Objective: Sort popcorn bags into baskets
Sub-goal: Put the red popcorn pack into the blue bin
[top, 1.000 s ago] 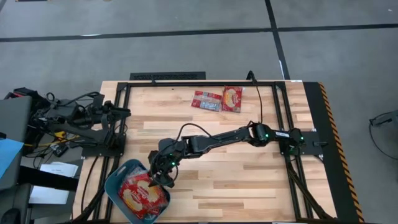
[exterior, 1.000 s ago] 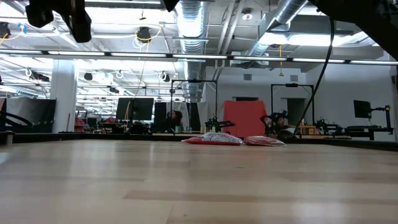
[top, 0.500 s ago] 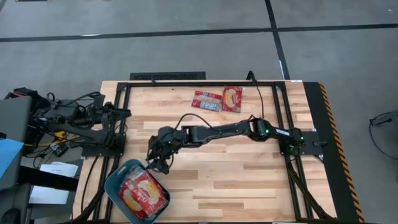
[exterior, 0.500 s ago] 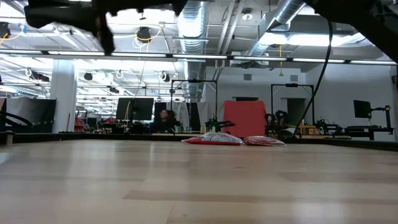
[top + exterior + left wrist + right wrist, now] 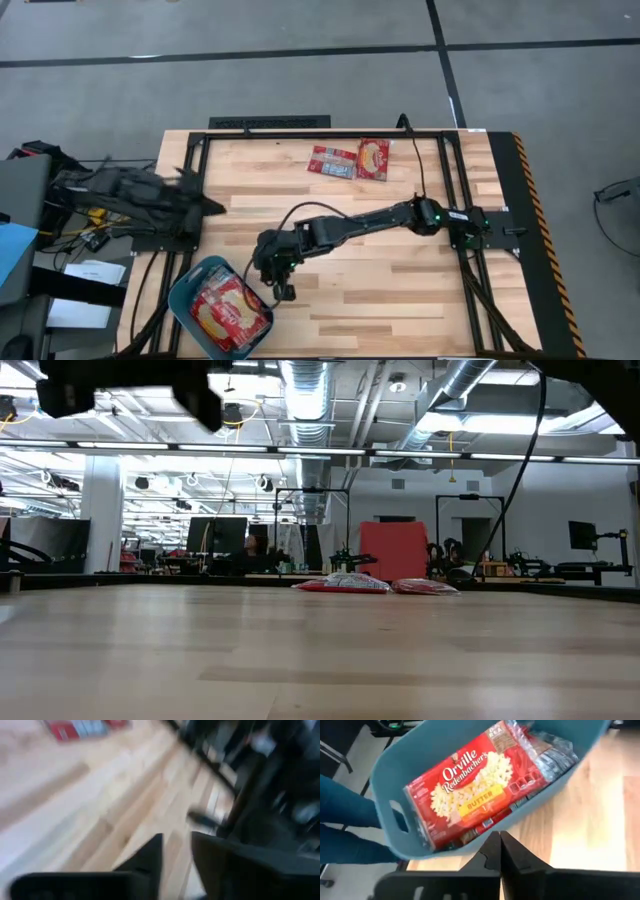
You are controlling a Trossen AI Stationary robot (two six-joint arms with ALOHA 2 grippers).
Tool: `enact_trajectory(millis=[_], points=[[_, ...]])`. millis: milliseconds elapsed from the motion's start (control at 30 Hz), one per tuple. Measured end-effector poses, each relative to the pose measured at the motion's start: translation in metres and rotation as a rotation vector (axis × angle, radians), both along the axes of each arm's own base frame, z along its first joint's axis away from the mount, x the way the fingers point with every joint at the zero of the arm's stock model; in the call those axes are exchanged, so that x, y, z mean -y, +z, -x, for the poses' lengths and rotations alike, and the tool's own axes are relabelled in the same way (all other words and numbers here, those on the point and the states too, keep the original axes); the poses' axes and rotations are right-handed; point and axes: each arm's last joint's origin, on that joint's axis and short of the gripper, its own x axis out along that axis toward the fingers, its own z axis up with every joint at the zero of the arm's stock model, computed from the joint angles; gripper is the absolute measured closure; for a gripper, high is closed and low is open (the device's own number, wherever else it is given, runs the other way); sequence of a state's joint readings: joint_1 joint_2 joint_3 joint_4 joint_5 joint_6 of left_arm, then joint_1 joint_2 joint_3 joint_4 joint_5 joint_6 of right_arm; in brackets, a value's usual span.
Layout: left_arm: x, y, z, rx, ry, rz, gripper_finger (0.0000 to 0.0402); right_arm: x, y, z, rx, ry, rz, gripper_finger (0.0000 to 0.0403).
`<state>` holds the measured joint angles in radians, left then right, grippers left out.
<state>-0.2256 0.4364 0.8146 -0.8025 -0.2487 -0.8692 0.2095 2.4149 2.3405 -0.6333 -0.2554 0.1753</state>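
The right claw (image 5: 283, 292) hung just beside the teal basket (image 5: 186, 289) at the tabletop's (image 5: 400, 290) near-left corner, its fingers pressed together on nothing. Orville Redenbacher's butter popcorn bags (image 5: 470, 785) lay stacked flat inside the basket. Two more red bags (image 5: 350, 160) lay side by side near the far edge, well apart from both arms. The left claw (image 5: 175, 852) was over by the left edge; whether it was spread I could not tell. The packets looked light, crinkly and slippery, probably best pinched across a short edge.
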Motion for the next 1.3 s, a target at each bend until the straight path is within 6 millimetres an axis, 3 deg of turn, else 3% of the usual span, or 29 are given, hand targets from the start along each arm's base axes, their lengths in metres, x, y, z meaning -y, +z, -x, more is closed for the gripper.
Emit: enact_trajectory(millis=[100, 333, 500, 667, 767, 900, 1100, 1300], points=[[0.01, -0.005, -0.029, -0.129, -0.105, 0.015, 0.0387, 0.004, 0.025, 0.017, -0.041, -0.001, 0.009, 0.0382], [0.048, -0.003, -0.072, -0.305, -0.291, -0.003, 0.04, 0.004, 0.106, 0.094, -0.147, -0.001, 0.127, 0.0391], [0.094, 0.001, -0.079, -0.33, -0.344, -0.07, 0.0401, -0.007, 0.159, 0.159, -0.131, -0.13, 0.24, 0.0387], [0.146, -0.02, -0.072, -0.413, -0.396, -0.066, 0.0401, -0.016, 0.183, 0.195, -0.07, -0.295, 0.345, 0.0372], [0.17, -0.036, -0.067, -0.485, -0.416, -0.071, 0.0401, -0.018, 0.189, 0.204, -0.038, -0.351, 0.372, 0.038], [0.187, -0.056, -0.07, -0.567, -0.416, -0.104, 0.0401, -0.019, 0.189, 0.205, -0.042, -0.351, 0.383, 0.0393], [0.201, -0.079, -0.077, -0.67, -0.446, -0.155, 0.0401, -0.014, 0.181, 0.195, -0.066, -0.367, 0.39, 0.0378], [0.204, -0.09, -0.08, -0.74, -0.48, -0.179, 0.0401, -0.009, 0.18, 0.192, -0.064, -0.386, 0.381, 0.0362]])
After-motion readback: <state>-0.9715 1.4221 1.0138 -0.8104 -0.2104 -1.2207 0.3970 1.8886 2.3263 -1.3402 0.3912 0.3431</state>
